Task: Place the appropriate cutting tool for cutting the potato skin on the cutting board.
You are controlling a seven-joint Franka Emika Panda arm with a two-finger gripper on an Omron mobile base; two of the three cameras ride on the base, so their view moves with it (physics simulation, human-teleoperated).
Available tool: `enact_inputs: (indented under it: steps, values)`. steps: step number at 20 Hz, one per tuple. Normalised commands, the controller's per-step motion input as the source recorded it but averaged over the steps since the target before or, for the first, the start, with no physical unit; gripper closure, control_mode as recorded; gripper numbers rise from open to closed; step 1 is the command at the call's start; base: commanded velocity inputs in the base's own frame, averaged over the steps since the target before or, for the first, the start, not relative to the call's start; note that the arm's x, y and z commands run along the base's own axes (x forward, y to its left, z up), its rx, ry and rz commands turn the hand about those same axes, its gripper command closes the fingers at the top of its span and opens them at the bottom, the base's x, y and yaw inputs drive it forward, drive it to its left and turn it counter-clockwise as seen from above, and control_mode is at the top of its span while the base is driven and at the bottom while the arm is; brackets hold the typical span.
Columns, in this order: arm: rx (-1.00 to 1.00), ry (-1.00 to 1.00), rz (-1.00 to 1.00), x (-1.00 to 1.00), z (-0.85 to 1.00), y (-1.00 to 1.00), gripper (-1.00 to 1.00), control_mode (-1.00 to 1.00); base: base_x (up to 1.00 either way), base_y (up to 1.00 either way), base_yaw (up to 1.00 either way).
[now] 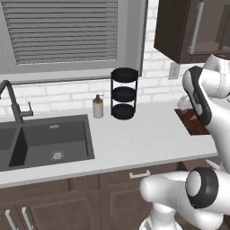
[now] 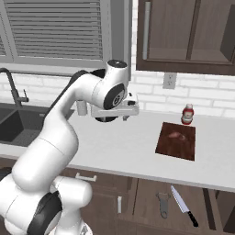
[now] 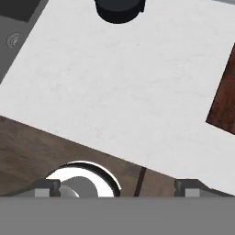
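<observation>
Over the white tabletop (image 2: 119, 147) hangs the end effector (image 3: 117, 186), its two tips spread wide with nothing between them, pointing down near the front edge. It holds nothing, so the job looks barely begun.

Off to the right lies the board (image 2: 176, 141), flat on the tabletop just in front of the red-capped bottle (image 2: 187, 114). On the board sits the potato (image 2: 175, 135), a small pinkish lump near the far end, so plenty of bare wood remains for a tool to be set beside it.

Now, the tools: both sit below the tabletop's edge, in what looks like an opened drawer under the board. The peeler (image 2: 162, 203), slender and dark grey, lies just beside a knife (image 2: 184, 206) with a pale blade and black handle. For skin, the peeler is my pick.

Over by the wall stand a black tiered rack (image 1: 124, 93) and a soap dispenser (image 1: 98, 107), with the sink (image 1: 49, 141) at left, all well apart from the action. The arm must likely swing right and reach down low.
</observation>
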Motion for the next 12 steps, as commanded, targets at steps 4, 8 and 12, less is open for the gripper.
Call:
enact_inputs:
  steps: [4,8,12]
  values:
    - [-0.01,0.00,0.08,-0.04,-0.18,-0.66,-1.00,-1.00,0.00,0.00,0.00]
    - [-0.03,0.00,0.07,-0.06,-0.23,-0.66,-1.00,-1.00,0.00,0.00,0.00]
    - [-0.04,0.00,0.05,-0.06,-0.32,-0.61,-1.00,-1.00,0.00,0.00,0.00]
